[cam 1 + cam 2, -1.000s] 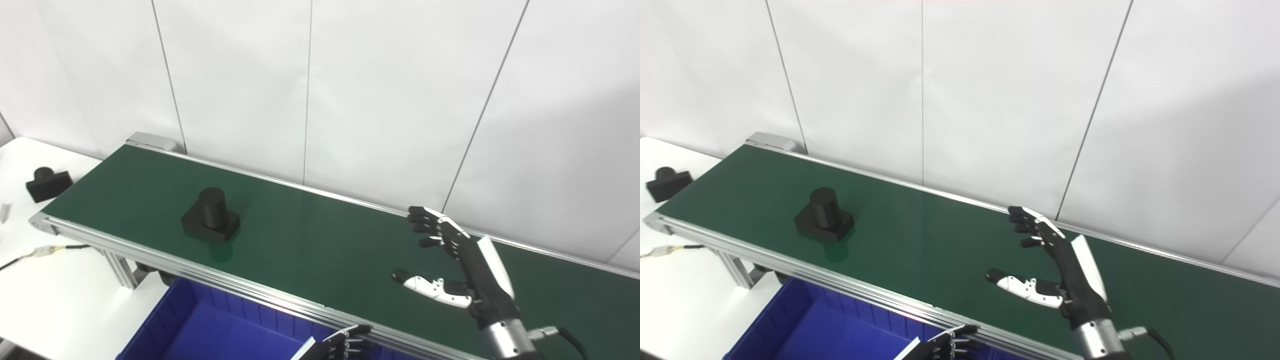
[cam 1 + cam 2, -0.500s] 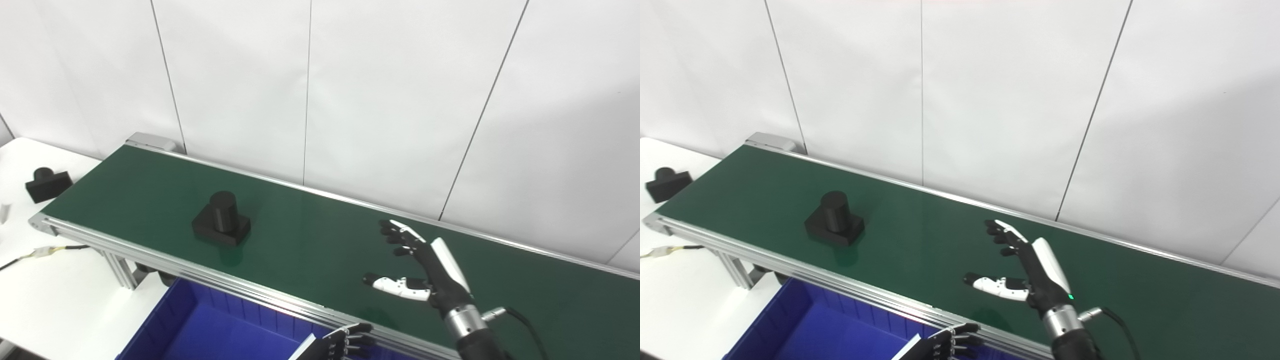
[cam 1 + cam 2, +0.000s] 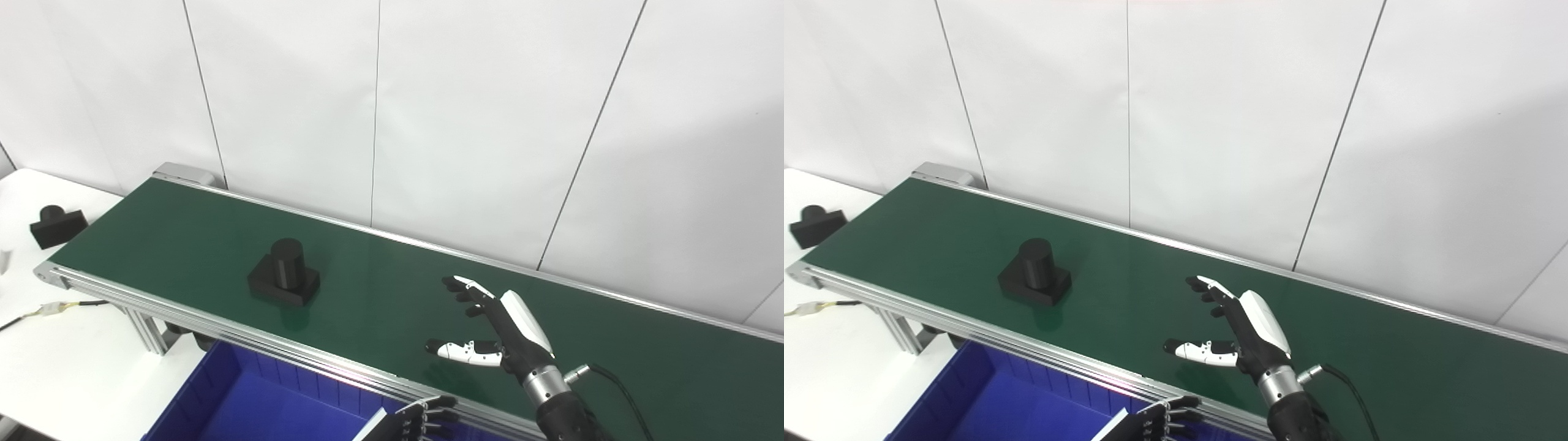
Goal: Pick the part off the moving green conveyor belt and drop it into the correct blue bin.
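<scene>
**Open hand waiting over the belt, part not yet picked**

My right hand (image 3: 499,331) hangs just above the green belt (image 3: 380,294), spread wide and holding nothing: the fingers (image 3: 465,293) reach up toward the far rail and the thumb (image 3: 456,350) sticks out toward the left end of the belt, so the open palm faces that end. My left hand (image 3: 422,418) only peeks in at the bottom edge, below the belt's near rail and over the blue bin (image 3: 257,398). I see dark fingers slightly apart with nothing between them, so I judge it open and idle.

The black part (image 3: 284,282), a short cylinder standing on a square base, sits upright on the belt, well apart from the right hand and to its left. Nothing touches it. A second black part (image 3: 57,224) of similar shape rests on the white desk (image 3: 73,361) beyond the left end of the belt, and a cable (image 3: 52,306) lies on the desk near the frame.

As for progress, I'd say very little is done: the hand is set to receive, but the grasp, the lift and the drop are all still to come. Only one bin shows here, empty as far as I can see, so I can't judge which bin is the right one
</scene>
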Robot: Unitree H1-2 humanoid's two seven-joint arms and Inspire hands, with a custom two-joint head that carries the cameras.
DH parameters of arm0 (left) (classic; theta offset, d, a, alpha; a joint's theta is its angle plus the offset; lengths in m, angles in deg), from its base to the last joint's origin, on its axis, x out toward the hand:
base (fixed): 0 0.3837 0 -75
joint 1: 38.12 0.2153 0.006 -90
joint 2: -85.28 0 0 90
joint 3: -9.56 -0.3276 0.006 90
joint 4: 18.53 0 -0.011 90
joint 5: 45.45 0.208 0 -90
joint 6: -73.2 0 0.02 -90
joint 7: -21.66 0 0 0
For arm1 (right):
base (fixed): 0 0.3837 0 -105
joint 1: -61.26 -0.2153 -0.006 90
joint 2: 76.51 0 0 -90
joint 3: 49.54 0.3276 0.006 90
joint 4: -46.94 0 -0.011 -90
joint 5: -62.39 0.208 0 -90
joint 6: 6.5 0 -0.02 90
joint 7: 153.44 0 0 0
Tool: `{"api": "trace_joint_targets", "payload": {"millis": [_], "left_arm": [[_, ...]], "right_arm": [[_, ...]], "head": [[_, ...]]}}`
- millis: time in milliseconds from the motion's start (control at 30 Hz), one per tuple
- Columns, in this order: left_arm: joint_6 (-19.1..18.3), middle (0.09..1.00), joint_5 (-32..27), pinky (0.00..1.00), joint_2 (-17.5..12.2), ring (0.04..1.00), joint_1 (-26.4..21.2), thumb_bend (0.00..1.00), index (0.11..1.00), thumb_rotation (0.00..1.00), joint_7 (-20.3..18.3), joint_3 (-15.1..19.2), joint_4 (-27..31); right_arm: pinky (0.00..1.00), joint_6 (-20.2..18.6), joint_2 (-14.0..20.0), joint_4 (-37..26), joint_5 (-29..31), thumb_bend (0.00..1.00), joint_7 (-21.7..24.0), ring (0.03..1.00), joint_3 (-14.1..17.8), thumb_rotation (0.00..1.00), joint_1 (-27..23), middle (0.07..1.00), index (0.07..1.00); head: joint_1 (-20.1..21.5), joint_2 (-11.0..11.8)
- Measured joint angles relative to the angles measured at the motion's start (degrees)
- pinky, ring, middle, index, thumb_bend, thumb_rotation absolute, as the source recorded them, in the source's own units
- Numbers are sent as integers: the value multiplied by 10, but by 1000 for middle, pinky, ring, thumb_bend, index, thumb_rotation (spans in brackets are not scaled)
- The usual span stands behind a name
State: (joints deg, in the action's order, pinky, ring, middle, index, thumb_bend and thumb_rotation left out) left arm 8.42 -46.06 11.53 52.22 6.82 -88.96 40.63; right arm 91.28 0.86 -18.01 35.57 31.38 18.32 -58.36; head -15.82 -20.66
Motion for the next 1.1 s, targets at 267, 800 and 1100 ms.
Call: {"api": "trace_joint_targets", "payload": {"millis": [267,800,1100], "left_arm": [[1,814,0,638,0,738,-1,1000,888,329,0,0,-1],[2,798,1,618,2,724,-7,1000,881,344,4,-3,-7],[2,803,2,616,2,731,-7,1000,883,337,4,-6,-7]], "right_arm": [[801,13,-18,50,-7,715,-10,897,-3,397,-31,889,873],[808,16,-39,130,2,699,-17,880,3,409,-58,894,880],[795,16,-51,175,3,718,-32,889,3,433,-78,903,891]], "head": [[0,0],[-4,2],[-6,3]]}}
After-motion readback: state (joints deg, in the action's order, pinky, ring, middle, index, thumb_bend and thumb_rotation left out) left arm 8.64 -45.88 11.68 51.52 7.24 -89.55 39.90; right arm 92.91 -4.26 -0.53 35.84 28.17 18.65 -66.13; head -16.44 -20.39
